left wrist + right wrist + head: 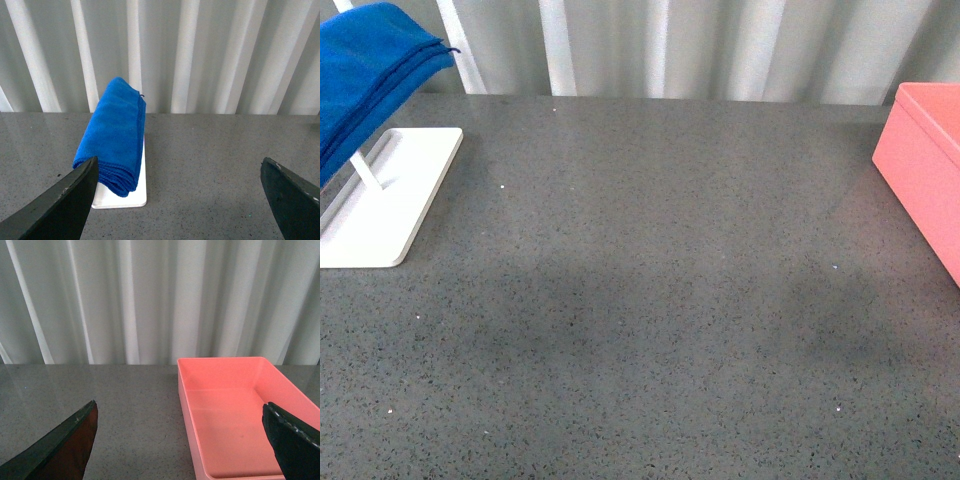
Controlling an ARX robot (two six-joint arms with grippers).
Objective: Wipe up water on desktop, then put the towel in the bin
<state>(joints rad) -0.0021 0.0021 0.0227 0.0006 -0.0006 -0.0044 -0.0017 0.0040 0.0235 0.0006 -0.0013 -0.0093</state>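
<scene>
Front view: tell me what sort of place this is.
Probably a staged test bench, not a home: a speckled grey desktop, a plain white curtain behind, and a blue towel on a white rack and a pink bin.

One towel (pixel 370 70), one white rack (pixel 395 195), one bin (pixel 925 160).

Backdrop is just a pale grey-white curtain (pixel 720 45) hanging in vertical folds. It runs the full width along the top of the frame in the front view and fills the upper half of both wrist views too. Bright white pleats alternate with shadowed grey ones. Below it is the table (pixel 650 300), a dark grey stone-look top with fine black and white flecks. Lighting is soft and even with no hard shadows, just a couple of dim blurry darker patches across the lower middle. The table's far edge has a faint sheen.
</scene>
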